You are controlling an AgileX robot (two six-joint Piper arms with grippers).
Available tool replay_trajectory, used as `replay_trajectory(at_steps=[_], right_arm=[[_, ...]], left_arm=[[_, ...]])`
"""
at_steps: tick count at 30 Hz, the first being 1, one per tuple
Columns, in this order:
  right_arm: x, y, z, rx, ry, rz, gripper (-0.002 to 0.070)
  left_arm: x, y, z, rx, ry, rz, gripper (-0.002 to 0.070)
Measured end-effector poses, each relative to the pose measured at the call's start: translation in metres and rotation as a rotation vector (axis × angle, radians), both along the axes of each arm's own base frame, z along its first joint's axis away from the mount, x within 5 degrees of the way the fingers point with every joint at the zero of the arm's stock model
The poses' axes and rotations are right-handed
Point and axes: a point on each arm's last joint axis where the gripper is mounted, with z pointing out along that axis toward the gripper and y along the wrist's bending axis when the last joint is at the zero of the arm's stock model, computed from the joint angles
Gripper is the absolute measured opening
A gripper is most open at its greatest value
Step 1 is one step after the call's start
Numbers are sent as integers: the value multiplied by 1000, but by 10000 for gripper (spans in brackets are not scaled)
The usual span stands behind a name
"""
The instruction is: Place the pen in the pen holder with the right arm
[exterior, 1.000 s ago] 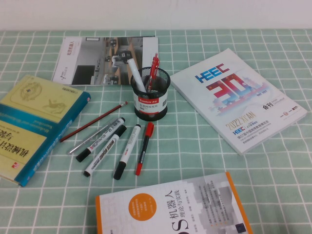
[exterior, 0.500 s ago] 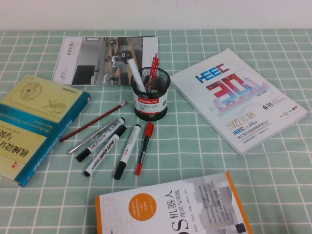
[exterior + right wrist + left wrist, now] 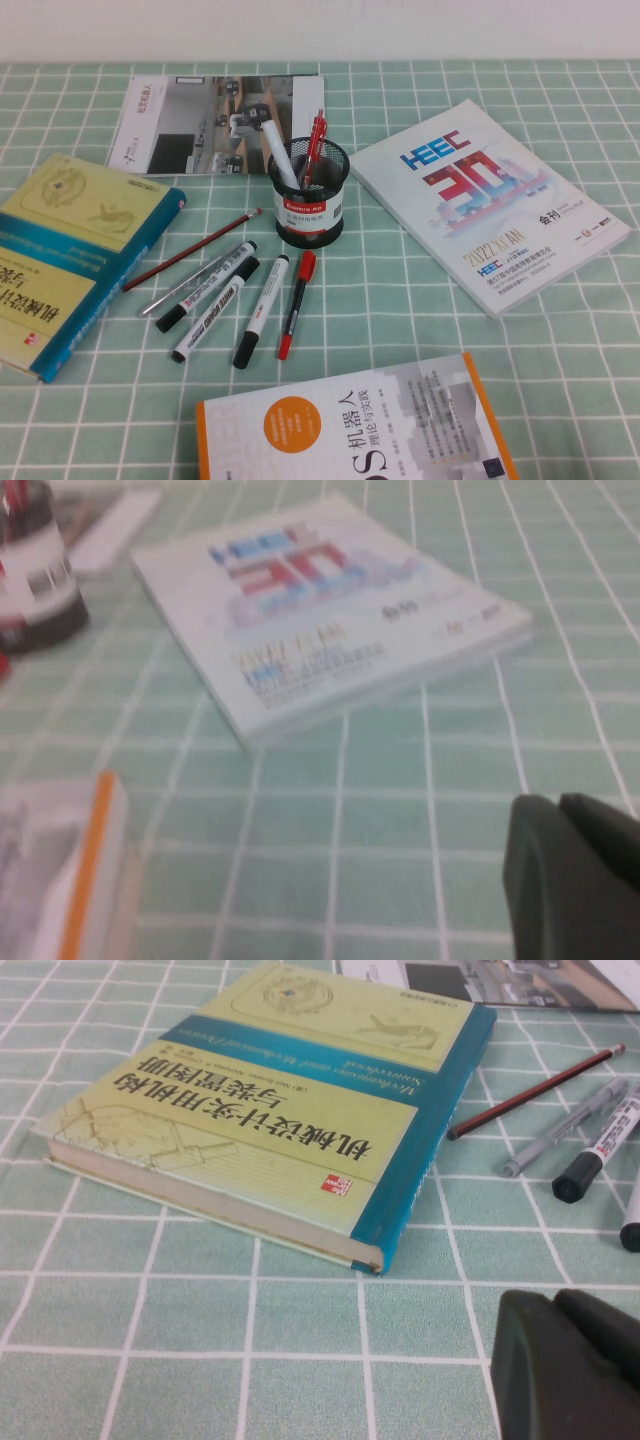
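The pen, with a red cap and black barrel, lies flat on the green checked cloth in the high view, just in front of the pen holder. This black mesh cup holds a white marker and red pens. Neither arm shows in the high view. In the right wrist view my right gripper is shut and empty, low over bare cloth. It is well apart from the pen holder, which sits at that view's far edge. My left gripper is shut on nothing, near the yellow and teal book.
Three white black-capped markers, a grey pen and a red pencil lie left of the pen. Around them lie the HEEC booklet on the right, an orange-edged book in front, a brochure behind and the yellow and teal book at left.
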Motion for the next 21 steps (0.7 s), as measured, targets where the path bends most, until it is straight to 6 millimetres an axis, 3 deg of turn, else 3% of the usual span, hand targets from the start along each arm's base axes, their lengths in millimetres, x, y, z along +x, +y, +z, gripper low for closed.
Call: replay_trajectory(at_steps=[4,12,21], right_arm=[[1,2,9,119,-81,0,-19],[1,8,18,607,-79,-12,-19],[1,10,17,717,-44,-6,-19]], left_arm=[[0,0,0,0,0,0,-6],[0,0,0,0,0,0,-6],[0,0,0,0,0,0,-6]])
